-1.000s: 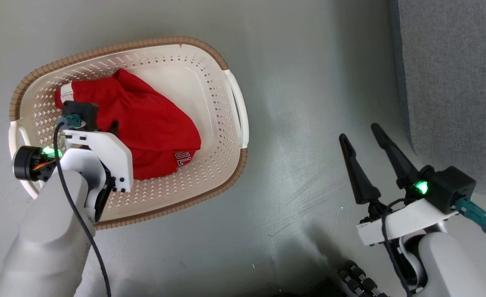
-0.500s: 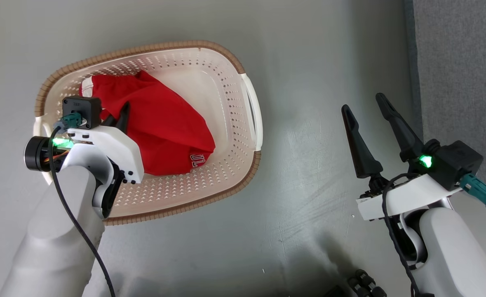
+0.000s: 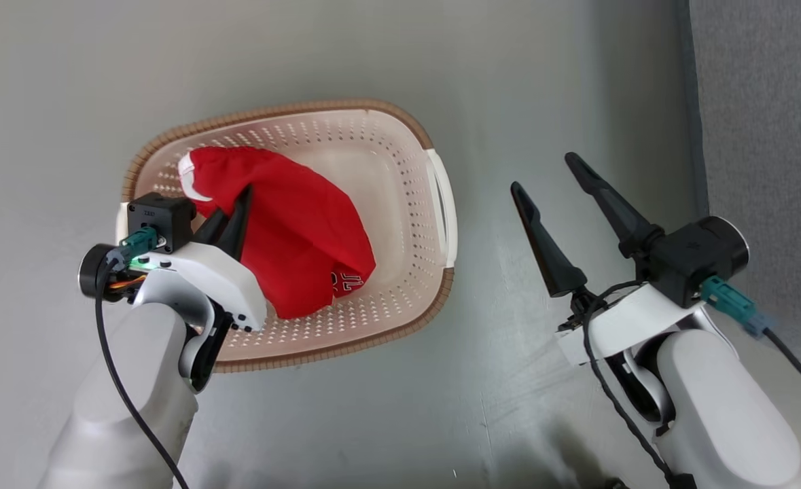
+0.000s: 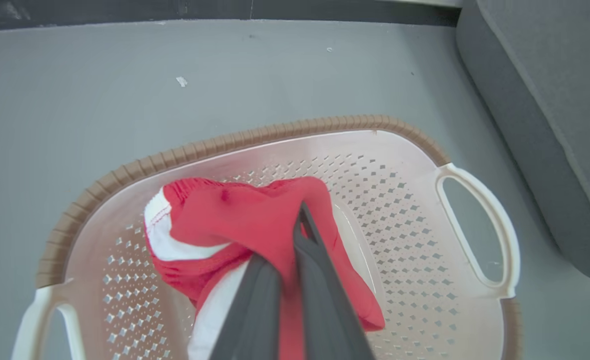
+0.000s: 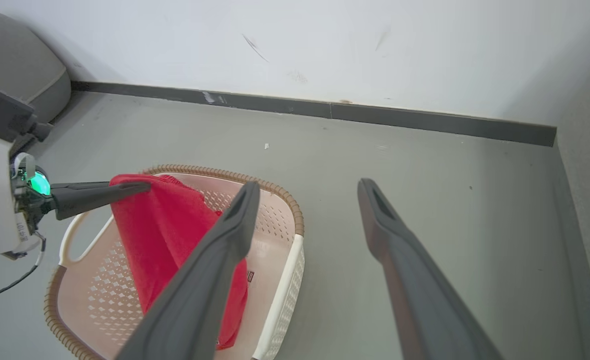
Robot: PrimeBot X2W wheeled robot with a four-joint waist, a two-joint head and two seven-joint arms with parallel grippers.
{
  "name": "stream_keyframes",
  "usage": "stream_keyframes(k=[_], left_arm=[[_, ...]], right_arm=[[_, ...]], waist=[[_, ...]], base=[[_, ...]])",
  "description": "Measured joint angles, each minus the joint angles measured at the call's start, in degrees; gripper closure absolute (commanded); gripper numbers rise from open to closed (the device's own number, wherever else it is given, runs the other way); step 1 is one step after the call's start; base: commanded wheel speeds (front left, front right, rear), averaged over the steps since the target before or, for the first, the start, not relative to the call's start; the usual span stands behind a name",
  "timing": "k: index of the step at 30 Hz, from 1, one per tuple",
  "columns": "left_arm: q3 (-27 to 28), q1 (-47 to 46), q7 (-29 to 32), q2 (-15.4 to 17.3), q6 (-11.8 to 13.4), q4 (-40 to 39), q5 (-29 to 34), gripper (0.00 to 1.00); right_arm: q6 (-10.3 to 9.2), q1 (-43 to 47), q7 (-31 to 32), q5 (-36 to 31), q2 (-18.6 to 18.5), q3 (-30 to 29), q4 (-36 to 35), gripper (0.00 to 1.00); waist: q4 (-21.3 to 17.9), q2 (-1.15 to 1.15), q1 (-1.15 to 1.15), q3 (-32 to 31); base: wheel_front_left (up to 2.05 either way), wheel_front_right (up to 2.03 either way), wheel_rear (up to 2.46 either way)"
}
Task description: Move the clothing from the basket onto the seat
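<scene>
Transfer barely begun, by the look of it. At left, the robot's left gripper (image 3: 236,207) is pinching, fingers closed, a fold of the red fabric sports clothing with white trim (image 3: 305,238). The garment is hanging down into the cream perforated plastic basket with a brown woven-look rim (image 3: 346,106). Further right, the right gripper (image 3: 543,172) is hovering over the floor, fingers spread, holding nothing. At far right, the large grey upholstered seat (image 3: 767,136) is showing no garment on its visible part.
</scene>
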Motion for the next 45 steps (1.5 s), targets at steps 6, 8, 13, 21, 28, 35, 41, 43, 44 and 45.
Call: stream_keyframes(k=[6,8,13,21,28,35,41,43,44,45], left_arm=[[-1.1,0.6,-2.0,-0.2,-0.7,-2.8,0.3,1.00],[-2.0,1.5,-2.5,-0.2,-0.7,-3.6,0.7,1.00],[-3.7,3.6,-2.9,-0.2,-1.2,-5.6,1.0,1.00],[-4.9,6.0,-3.4,-0.3,-1.7,-9.5,0.9,1.00],[-7.1,8.5,-1.8,-0.3,-2.1,-12.6,0.9,1.00],[-9.6,10.8,0.8,-0.2,-2.2,-17.0,0.7,1.00],[-12.7,11.8,3.3,0.1,-2.7,-22.4,0.6,1.00],[-13.6,12.0,4.0,0.3,-2.8,-24.4,0.6,1.00],[-13.6,12.0,4.0,0.3,-2.8,-24.4,0.6,1.00],[-14.2,12.3,4.9,0.6,-2.9,-26.5,0.6,1.00]], right_arm=[[0.00,-1.0,0.0,-0.5,-1.1,3.5,1.2,0.00],[0.00,-1.0,0.0,-0.5,-1.5,5.1,1.6,0.00],[0.00,-1.0,0.0,-0.7,-2.6,9.2,2.8,0.00],[0.00,-1.0,0.0,-1.0,-3.5,14.7,4.2,0.00],[0.00,-1.0,0.0,-1.0,-4.1,19.7,4.6,0.00],[0.00,-1.0,0.0,-0.9,-5.0,21.7,4.7,0.00],[0.00,-1.0,0.0,0.1,-5.4,23.0,5.0,0.00],[0.00,-1.0,0.0,0.3,-5.6,23.3,5.0,0.00],[0.00,-1.0,0.0,0.3,-5.6,23.3,5.0,0.00],[0.00,-1.0,0.0,0.4,-5.9,23.4,5.1,0.00]], waist=[[1.5,0.00,0.00,-3.1],[1.9,0.00,0.00,-4.2],[3.0,0.00,0.00,-7.3],[4.6,0.00,0.00,-12.8],[5.6,0.00,0.00,-17.7],[6.3,0.00,0.00,-22.2],[6.7,0.00,0.00,-25.6],[6.9,0.00,0.00,-26.6],[6.9,0.00,0.00,-26.6],[7.0,0.00,0.00,-27.5]], base=[[0.00,0.00,0.00],[0.00,0.00,0.00],[0.00,0.00,0.00],[0.00,0.00,0.00],[0.00,0.00,0.00],[0.00,0.00,0.00],[0.00,0.00,0.00],[0.00,0.00,0.00],[0.00,0.00,0.00],[0.00,0.00,0.00]])
